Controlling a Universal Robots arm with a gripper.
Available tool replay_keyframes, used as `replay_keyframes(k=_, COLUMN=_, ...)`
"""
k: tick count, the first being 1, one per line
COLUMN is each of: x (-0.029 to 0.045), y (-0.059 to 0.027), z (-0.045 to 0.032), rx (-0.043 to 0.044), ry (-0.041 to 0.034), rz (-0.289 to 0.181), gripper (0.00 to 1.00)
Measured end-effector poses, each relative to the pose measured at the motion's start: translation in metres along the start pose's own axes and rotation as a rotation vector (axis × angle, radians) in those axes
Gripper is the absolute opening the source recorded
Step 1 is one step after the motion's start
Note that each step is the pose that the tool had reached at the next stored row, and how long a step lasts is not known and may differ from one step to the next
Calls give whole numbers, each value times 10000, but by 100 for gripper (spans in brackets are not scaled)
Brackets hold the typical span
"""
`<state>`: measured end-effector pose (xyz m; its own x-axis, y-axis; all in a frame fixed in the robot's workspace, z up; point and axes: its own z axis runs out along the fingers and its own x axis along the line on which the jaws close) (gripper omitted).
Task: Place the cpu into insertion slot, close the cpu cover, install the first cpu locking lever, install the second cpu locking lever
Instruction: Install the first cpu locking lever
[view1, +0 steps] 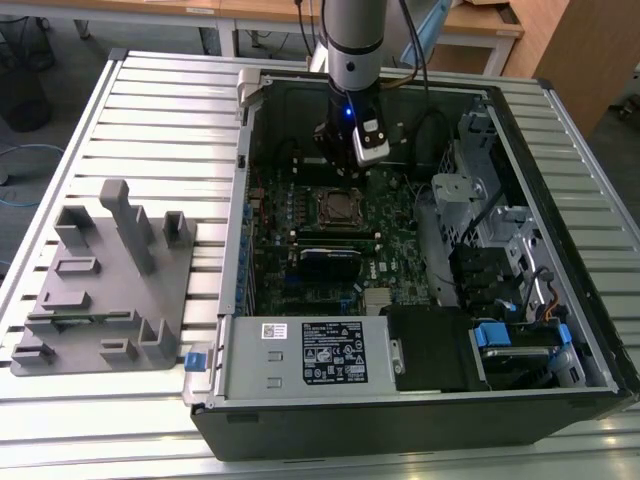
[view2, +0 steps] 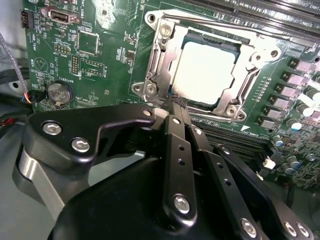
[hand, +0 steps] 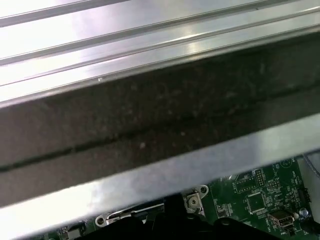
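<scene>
Green circuit board fills the floor of the open computer case (view1: 560, 330) in the exterior view, and the case is laid on a ribbed metal table (view1: 160, 120). The arm (view1: 352, 40) is seen reaching down into the case near its far wall, and the gripper (view1: 350, 165) is held just above the far edge of the insertion slot (view1: 342, 208), which sits about mid-board. A white-labelled power supply box (view1: 300, 355) is set along the near wall of the case, and a grey fixture block (view1: 105, 280) is placed on the table toward the exterior view's left, well apart from the case.

In the second wrist view the cpu (view2: 204, 72) is seen lying flat inside the insertion slot (view2: 155, 80), its pale metal top showing through the window of the cpu cover (view2: 252, 55). The cover is lowered flat over the chip's margins. Thin metal lever rods are seen along two sides of the socket frame. The gripper (view2: 177, 104) is shown with its black fingers (view2: 176, 130) brought together at a narrow tip, nothing held between them, the tip just beside the socket's corner. A round coin battery (view2: 60, 91) is mounted on the motherboard (view2: 100, 60) well apart from the socket.

In the first wrist view the case's dark wall (hand: 150, 125) and the table's ribs (hand: 100, 35) are seen, with a strip of green board (hand: 260, 195) beneath them.
</scene>
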<state>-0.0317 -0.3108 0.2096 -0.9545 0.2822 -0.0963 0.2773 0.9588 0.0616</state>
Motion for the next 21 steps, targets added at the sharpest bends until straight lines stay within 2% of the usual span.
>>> replay_keyframes(k=5, x=21, y=-32, z=-1, rx=-8, ry=7, rz=-156, gripper=11)
replay_keyframes(k=8, x=47, y=-53, z=-5, rx=20, ry=3, rz=-216, gripper=11)
replay_keyframes(k=10, x=62, y=-63, z=-6, rx=98, ry=-2, rz=-246, gripper=11)
replay_keyframes(k=14, x=81, y=-78, z=-10, rx=361, ry=7, rz=-299, gripper=11)
replay_keyframes(k=15, x=83, y=-78, z=-10, rx=394, ry=2, rz=-306, gripper=11)
replay_keyframes(k=21, x=83, y=-79, z=-10, rx=408, ry=0, rz=-308, gripper=11)
